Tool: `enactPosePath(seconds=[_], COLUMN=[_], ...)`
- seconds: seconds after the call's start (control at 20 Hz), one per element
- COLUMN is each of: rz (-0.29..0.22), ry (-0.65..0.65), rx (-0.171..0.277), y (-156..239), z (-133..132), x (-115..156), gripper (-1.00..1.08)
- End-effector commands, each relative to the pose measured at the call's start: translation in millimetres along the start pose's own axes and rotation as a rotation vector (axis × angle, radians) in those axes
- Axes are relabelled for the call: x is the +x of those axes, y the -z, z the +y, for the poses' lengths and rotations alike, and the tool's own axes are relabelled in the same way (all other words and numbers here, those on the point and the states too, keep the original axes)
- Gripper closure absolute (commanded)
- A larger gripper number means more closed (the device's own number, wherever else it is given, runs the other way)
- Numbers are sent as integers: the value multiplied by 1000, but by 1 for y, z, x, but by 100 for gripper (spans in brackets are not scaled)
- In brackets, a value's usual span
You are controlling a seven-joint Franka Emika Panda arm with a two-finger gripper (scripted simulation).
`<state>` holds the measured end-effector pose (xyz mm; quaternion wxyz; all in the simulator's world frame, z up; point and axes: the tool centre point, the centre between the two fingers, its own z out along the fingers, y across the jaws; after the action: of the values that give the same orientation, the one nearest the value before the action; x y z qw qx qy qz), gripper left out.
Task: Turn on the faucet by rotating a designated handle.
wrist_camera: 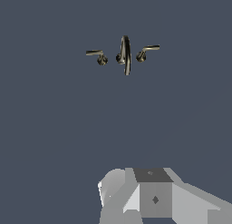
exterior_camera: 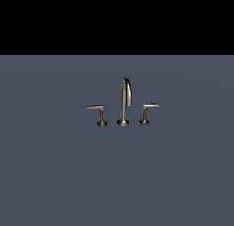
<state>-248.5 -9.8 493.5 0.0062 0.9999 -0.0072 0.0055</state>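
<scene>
The faucet [exterior_camera: 125,101] is a small brushed-metal set standing on a flat grey-blue surface [exterior_camera: 55,174]. Its tall gooseneck spout is in the middle. The designated handle [exterior_camera: 98,113] is the short post with a thin lever arm at the exterior view's left. The mirror-image lever [exterior_camera: 146,112] is at the right. The arm does not show in the exterior view. In the wrist view the faucet [wrist_camera: 126,53], the designated handle [wrist_camera: 97,55] and the other lever [wrist_camera: 146,51] lie far off. Only grey blocks of the gripper [wrist_camera: 154,198] show, well apart from the faucet; its fingertips are hidden.
The grey-blue surface [wrist_camera: 54,128] runs all around the faucet. A black band [exterior_camera: 117,19] fills the upper part of the exterior view. Nothing else shows.
</scene>
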Motion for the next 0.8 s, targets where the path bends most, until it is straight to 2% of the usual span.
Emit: enactPosePath(seconds=[0.0, 0.35, 0.75], rz=[0, 0, -2], ry=[0, -25, -117], rx=[0, 0, 1], y=[0, -7, -32], z=[0, -6, -25], x=[0, 3, 13], gripper=[108, 108, 108])
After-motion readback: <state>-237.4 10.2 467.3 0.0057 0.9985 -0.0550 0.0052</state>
